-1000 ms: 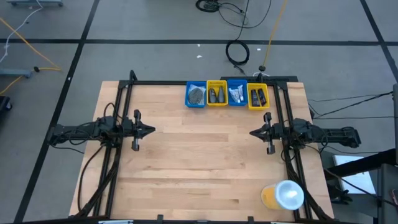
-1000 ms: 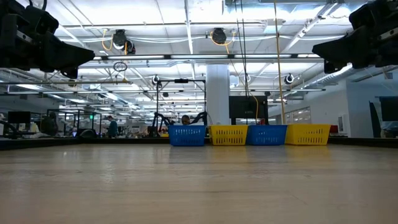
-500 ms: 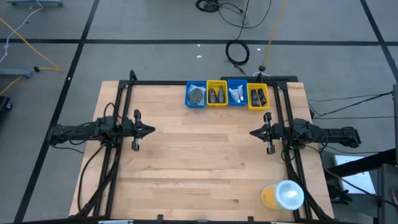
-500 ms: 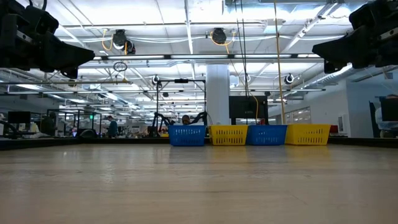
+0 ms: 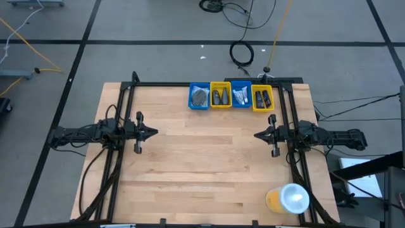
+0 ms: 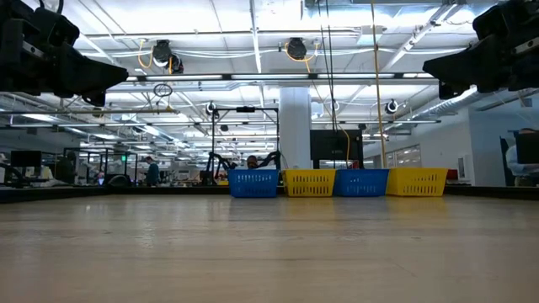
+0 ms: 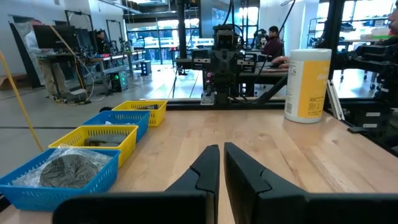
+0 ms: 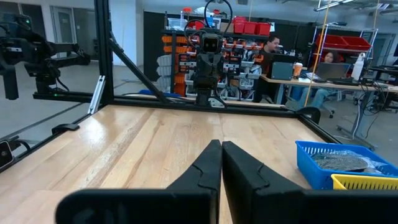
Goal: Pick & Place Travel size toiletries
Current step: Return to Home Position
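The left pincer [image 5: 153,133] hangs over the left side of the desk [image 5: 202,177], its tip turned toward the middle; in its own wrist view its fingers [image 7: 207,165] are closed with only a thin slit between them, and they grip nothing. The right pincer [image 5: 257,135] mirrors it over the right side, well apart from the left one; its fingers [image 8: 239,163] are likewise closed on nothing. In the low view both arms sit high in the upper corners, clear of the desk surface.

The travel size toiletries [image 5: 231,96] lie in four bins set side by side in a row at the desk's far edge. The left blue bin [image 5: 199,108] holds a clear-wrapped dark round piece [image 5: 200,97]; the yellow bin next to it [image 5: 220,106] holds dark bottles [image 5: 220,95]; the right blue bin [image 5: 241,83] holds two white tubes [image 5: 240,96]; the outer yellow bin [image 5: 262,110] holds dark items [image 5: 262,98] (too small to tell apart).

A large yellow cup with a white lid [image 5: 289,198] stands upright near the desk's near right corner, well apart from the bins and both pincers; a person [image 8: 272,46] sits at a workstation in the room beyond.
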Robot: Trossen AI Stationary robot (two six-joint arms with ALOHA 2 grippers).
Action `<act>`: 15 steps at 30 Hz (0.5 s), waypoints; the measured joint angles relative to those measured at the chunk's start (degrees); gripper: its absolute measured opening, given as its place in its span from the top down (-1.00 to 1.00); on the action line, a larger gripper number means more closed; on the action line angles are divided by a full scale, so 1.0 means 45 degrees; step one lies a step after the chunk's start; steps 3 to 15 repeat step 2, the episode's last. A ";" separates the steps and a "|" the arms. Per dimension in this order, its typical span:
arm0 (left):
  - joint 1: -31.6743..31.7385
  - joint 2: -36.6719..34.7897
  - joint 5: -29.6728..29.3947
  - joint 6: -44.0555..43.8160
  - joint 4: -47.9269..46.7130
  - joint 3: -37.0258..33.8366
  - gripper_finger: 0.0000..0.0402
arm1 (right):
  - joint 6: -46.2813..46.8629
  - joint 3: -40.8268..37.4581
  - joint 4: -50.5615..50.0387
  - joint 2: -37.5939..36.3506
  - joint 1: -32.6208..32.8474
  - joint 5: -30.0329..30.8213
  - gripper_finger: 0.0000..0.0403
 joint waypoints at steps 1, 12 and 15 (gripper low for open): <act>0.0001 0.0000 0.0000 -0.0001 0.0000 0.0000 0.87 | -0.0009 0.0000 0.0002 0.0000 0.0000 0.0000 0.98; 0.0000 0.0000 0.0000 0.0000 0.0000 0.0000 0.87 | -0.0009 0.0000 0.0002 0.0000 0.0000 0.0000 0.98; 0.0000 0.0000 0.0000 0.0000 0.0000 0.0000 0.87 | -0.0009 0.0000 0.0002 0.0000 0.0000 0.0000 0.98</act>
